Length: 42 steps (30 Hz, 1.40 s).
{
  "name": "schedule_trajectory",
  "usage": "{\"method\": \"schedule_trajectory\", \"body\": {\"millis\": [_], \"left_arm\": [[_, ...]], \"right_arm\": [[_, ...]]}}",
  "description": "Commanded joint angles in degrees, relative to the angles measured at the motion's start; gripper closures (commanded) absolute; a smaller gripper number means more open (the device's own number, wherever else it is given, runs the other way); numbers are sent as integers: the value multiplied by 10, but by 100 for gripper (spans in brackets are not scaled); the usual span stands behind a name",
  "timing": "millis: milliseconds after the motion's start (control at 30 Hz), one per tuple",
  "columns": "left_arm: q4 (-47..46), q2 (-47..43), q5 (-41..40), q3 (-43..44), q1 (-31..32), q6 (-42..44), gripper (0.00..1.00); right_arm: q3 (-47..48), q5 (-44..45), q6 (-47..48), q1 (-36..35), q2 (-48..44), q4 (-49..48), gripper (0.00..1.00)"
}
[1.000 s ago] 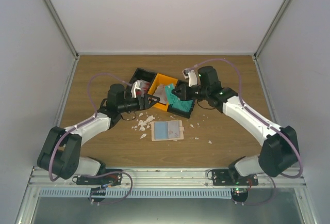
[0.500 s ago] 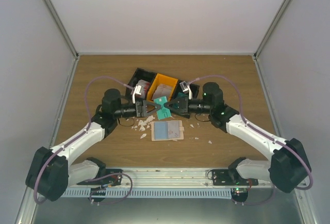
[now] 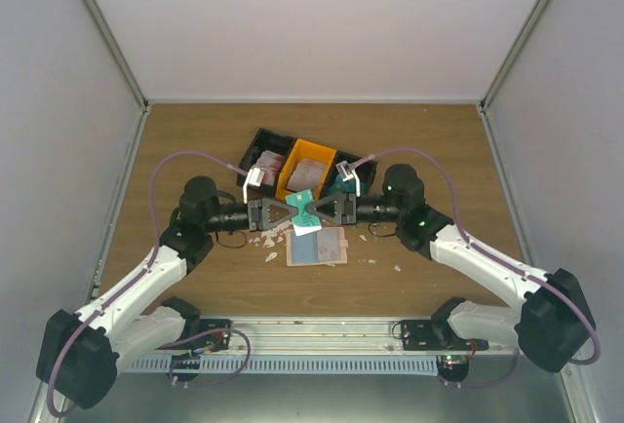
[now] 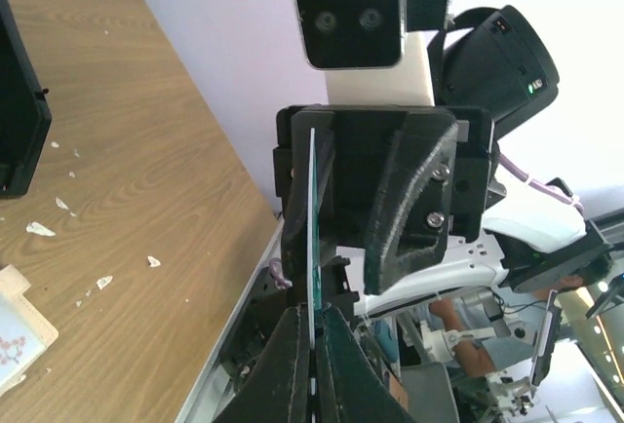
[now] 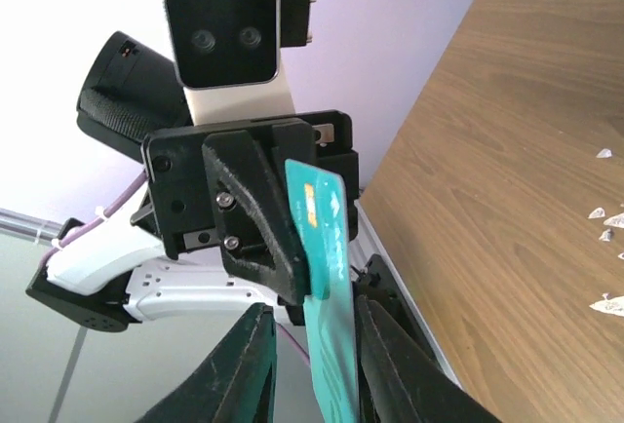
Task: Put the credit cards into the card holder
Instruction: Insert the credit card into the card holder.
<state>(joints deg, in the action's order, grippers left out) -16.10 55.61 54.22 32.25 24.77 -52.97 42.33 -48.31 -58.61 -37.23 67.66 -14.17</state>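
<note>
Mid-air handover above the desk [image 3: 439,150]: the left hand [image 3: 289,211] is clenched on 1 end of a teal credit card [image 3: 304,206]. The right hand [image 3: 321,211] is slack, its jaws apart around the other end. The card holder [image 3: 317,246] lies flat on the desk just below them. This looks like the regrasp step. Next, the right arm must tip the card down and line its edge up with a pocket.

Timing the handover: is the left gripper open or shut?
Shut: the left gripper pinches the teal card, fingertips closed on its edge.
</note>
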Motion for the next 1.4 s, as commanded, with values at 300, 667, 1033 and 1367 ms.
{"method": "schedule_trajectory", "body": {"millis": [300, 667, 1033, 1367], "left_arm": [[33, -7, -33, -8, 3, 12, 88], [219, 54, -239, -3, 3, 124, 29], [220, 203, -212, -11, 4, 164, 44], [239, 284, -176, -3, 5, 184, 56]], "right_arm": [[-42, 26, 13, -20, -29, -81, 100], [-62, 228, 94, -16, 6, 111, 100], [-131, 234, 66, -15, 134, -5, 99], [-166, 245, 50, -12, 169, -45, 100]]}}
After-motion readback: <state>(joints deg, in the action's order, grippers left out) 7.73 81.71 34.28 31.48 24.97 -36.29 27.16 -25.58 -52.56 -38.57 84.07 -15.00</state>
